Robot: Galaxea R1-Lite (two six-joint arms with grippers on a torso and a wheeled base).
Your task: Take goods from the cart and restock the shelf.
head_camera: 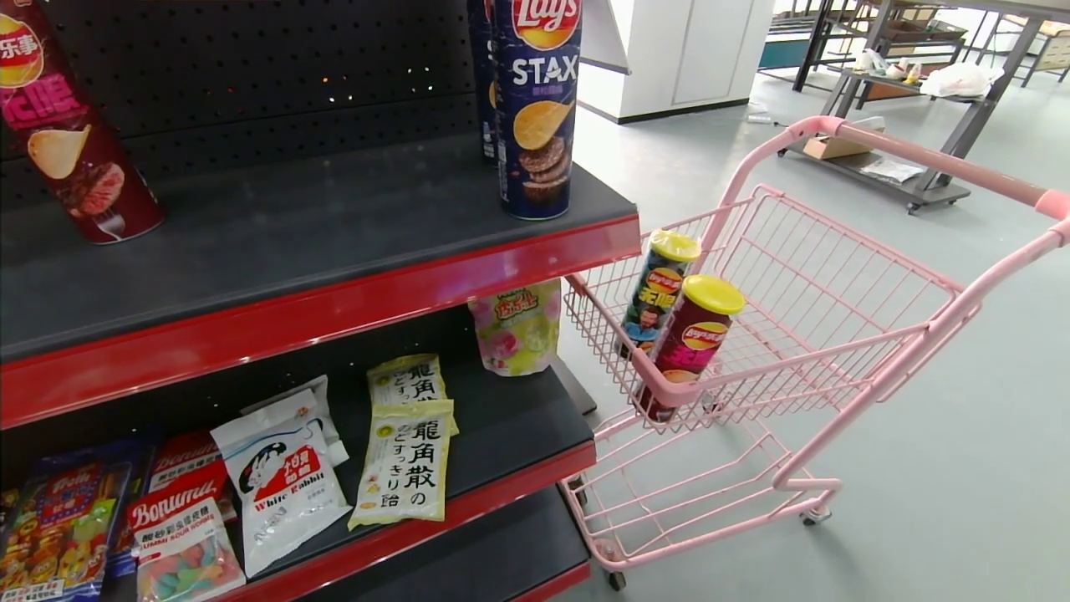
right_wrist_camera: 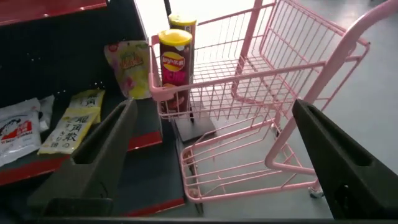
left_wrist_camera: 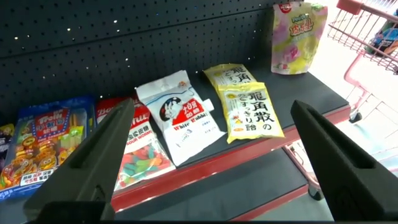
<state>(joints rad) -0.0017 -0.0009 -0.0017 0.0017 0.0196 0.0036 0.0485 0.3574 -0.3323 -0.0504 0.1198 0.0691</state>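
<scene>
Two cans stand upright in the front corner of the cart (head_camera: 919,161), touching or nearly so. The maroon can (head_camera: 698,334) is nearer, its base showing through the wire below the basket rim. The green can (head_camera: 660,288) is partly screened by it and by the wire.

On the top shelf (head_camera: 292,226) a blue can (head_camera: 537,109) stands at the edge nearest the cart, its top cut off. Behind it is a sliver of what may be another can. A red can (head_camera: 75,142) stands well apart from them (also cut off above). On the board below lie a white bag (head_camera: 284,477) and yellow packets (head_camera: 405,460), and a pouch (head_camera: 518,326) has its top hidden by the shelf lip.

The left gripper (left_wrist_camera: 211,106) hangs before the lower board, its jaws spread wide and holding nothing. The right gripper (right_wrist_camera: 214,102) is just as wide and empty, facing the cart.
</scene>
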